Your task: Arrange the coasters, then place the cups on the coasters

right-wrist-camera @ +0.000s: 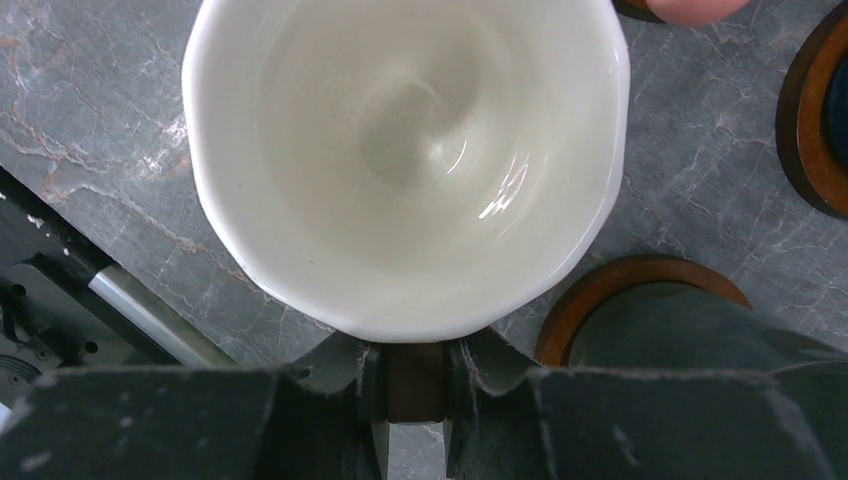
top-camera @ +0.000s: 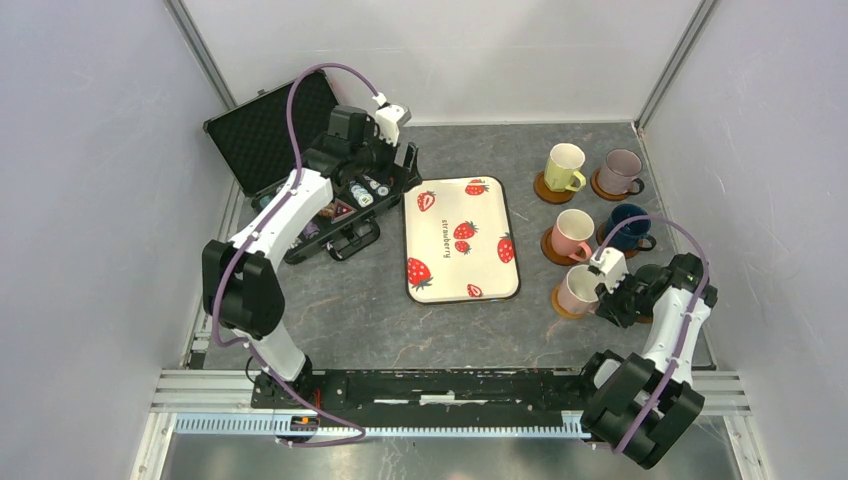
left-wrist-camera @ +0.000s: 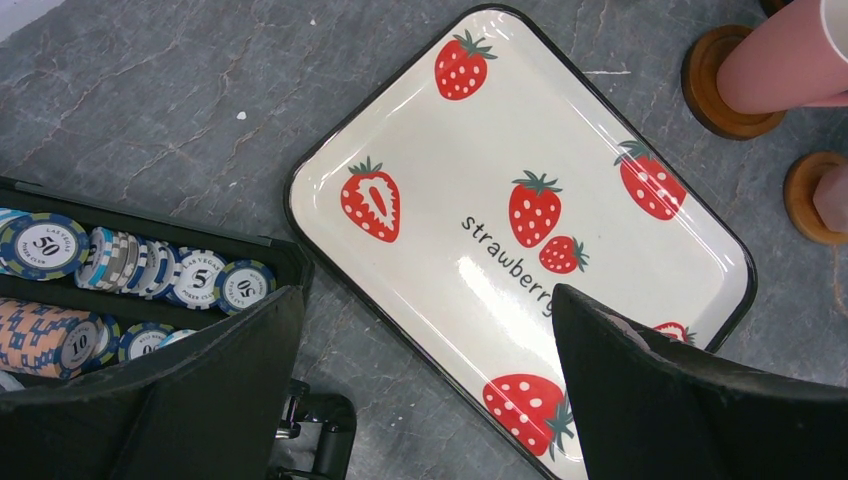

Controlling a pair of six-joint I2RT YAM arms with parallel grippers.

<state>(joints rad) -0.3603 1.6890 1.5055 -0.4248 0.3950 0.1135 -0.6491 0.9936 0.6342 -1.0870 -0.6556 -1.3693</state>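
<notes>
Wooden coasters with cups on them stand at the right: a yellow-green cup [top-camera: 565, 165], a lilac cup [top-camera: 620, 171], a pink cup [top-camera: 572, 232] and a navy cup [top-camera: 628, 227]. A second pink cup [top-camera: 578, 290], white inside [right-wrist-camera: 400, 150], is over the front coaster [top-camera: 561, 307]. My right gripper [top-camera: 608, 290] [right-wrist-camera: 415, 362] is shut on its handle. Beside it a dark green-grey cup [right-wrist-camera: 690, 335] stands on a coaster [right-wrist-camera: 590, 298], hidden under my arm in the top view. My left gripper [top-camera: 403, 158] [left-wrist-camera: 420, 300] hangs open and empty over the tray's left edge.
A cream strawberry-print tray [top-camera: 495, 280] [left-wrist-camera: 330, 170] lies in the middle of the table. An open black case [top-camera: 268, 130] with poker chips [left-wrist-camera: 130, 265] sits at the back left, under my left arm. The table's metal front rail [right-wrist-camera: 140, 310] is close to the held cup.
</notes>
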